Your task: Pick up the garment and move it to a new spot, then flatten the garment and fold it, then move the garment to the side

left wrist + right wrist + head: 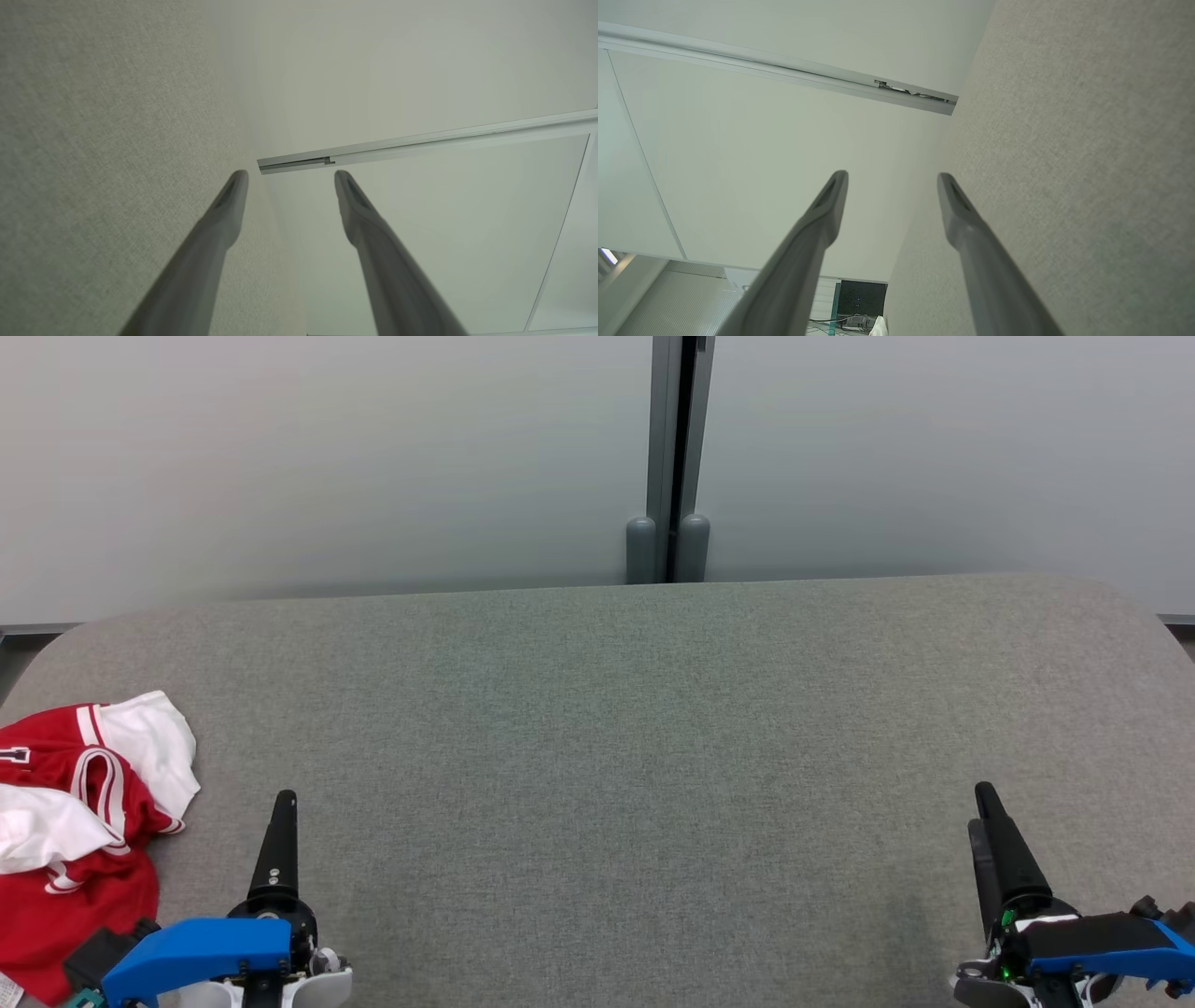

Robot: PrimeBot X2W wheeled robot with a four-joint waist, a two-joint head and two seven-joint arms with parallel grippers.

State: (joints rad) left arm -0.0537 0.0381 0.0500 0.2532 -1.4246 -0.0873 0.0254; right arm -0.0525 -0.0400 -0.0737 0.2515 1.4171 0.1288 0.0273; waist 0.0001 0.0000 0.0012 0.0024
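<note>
A big grey counter (653, 756) with a cloth top fills the head view. Its corners are round. Behind it stands a pale wall (327, 457) with a grey post (677, 457) going up the middle.

The shirt (75, 840) lies in a crumpled heap at the left end of the counter, close to the front edge. It is red with white sleeves and white stripes. Part of it runs off the left side of the picture.

The left gripper (283, 803) is at the lower left, just beside the shirt and to its right. Its dark tip points away from the robot, over bare counter, and does not touch the shirt. The blue part of the arm behind it sits in front of the shirt's lower edge; I cannot tell if they touch. In the left wrist view the left gripper (289, 175) has its jaws wide apart with nothing between them. One of its fingers (224, 214) shows against the grey counter cloth (93, 163). The other shows against the pale wall, just under a silver rail (420, 140).

The right gripper (985, 798) is at the lower right, far from the shirt, also over bare counter. In the right wrist view the right gripper (892, 176) has its jaws wide apart too, and they hold nothing. The counter cloth (1087, 163) is on the right of that view. A small dark box (861, 298) shows low down past the counter's edge.
</note>
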